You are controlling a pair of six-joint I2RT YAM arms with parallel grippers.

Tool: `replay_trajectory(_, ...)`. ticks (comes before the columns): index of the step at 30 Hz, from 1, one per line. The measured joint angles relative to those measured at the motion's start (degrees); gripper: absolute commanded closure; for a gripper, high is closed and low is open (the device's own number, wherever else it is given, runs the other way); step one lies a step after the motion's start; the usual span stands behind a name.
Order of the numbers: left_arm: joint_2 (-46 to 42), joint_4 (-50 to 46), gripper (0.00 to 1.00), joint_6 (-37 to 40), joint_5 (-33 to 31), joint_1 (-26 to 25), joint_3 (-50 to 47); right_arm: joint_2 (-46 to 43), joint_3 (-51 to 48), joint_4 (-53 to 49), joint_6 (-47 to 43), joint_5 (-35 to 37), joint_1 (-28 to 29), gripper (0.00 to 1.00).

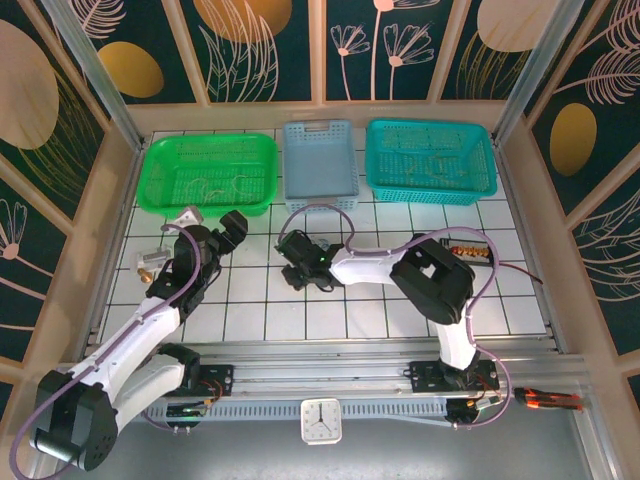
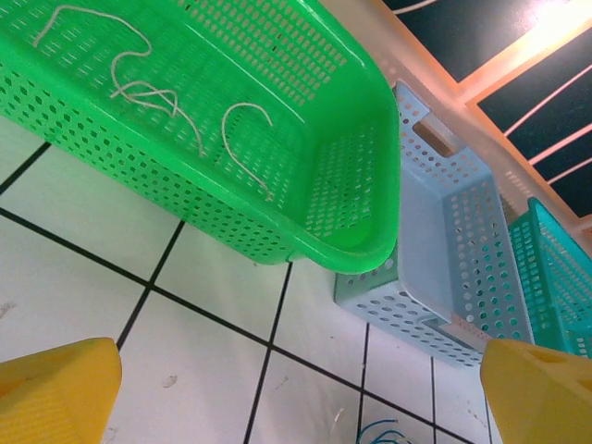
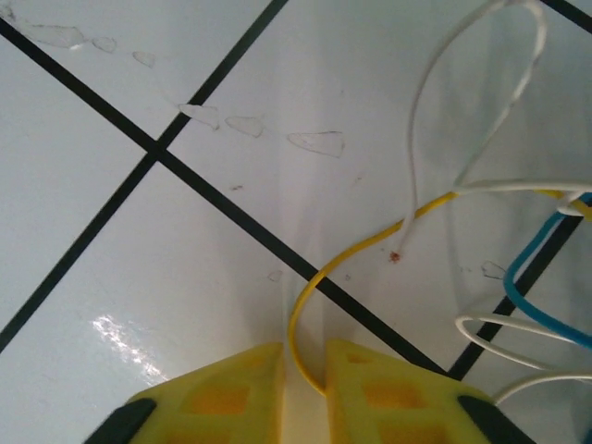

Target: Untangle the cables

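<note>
The cables lie as a small tangle on the white tiles at mid-table. In the right wrist view a yellow cable [image 3: 361, 250] curves up from the tiles into the narrow gap of my right gripper [image 3: 303, 356] and runs against its right finger [image 3: 388, 388]. A white cable [image 3: 481, 111] loops beside it, and a blue cable [image 3: 532, 268] lies at the right edge. My right gripper [image 1: 298, 266] sits low over the tangle. My left gripper [image 1: 235, 228] hangs open near the green basket, its fingers [image 2: 55, 388] wide apart, with a bit of the blue cable [image 2: 384, 433] below it.
Three baskets line the far edge: green [image 1: 165, 190] with pale cords [image 2: 139, 88] inside, pale blue [image 1: 320, 185], teal [image 1: 385, 185]. Small loose parts [image 1: 150, 262] lie at the left, and a connector [image 1: 470, 250] sits at the right.
</note>
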Motion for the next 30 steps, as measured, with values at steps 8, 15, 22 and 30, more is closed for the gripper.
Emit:
replay_trajectory(8,0.20,0.35,0.01,0.00,0.66,0.00,0.00,-0.04,0.17,-0.17,-0.74,1.22,0.87,1.00)
replay_trajectory(15,0.20,0.61,0.01,0.31,1.09,0.00,0.00,-3.80,-2.67,-0.17,-0.28,-6.64,-1.77,1.00)
replay_trajectory(22,0.94,1.01,0.01,2.10,3.28,0.00,0.02,-13.88,-3.17,2.91,3.19,-18.82,-8.11,1.00)
replay_trajectory(30,3.15,3.78,0.01,4.63,8.57,0.00,0.00,-21.97,-8.41,12.17,10.73,-31.26,-16.24,1.00)
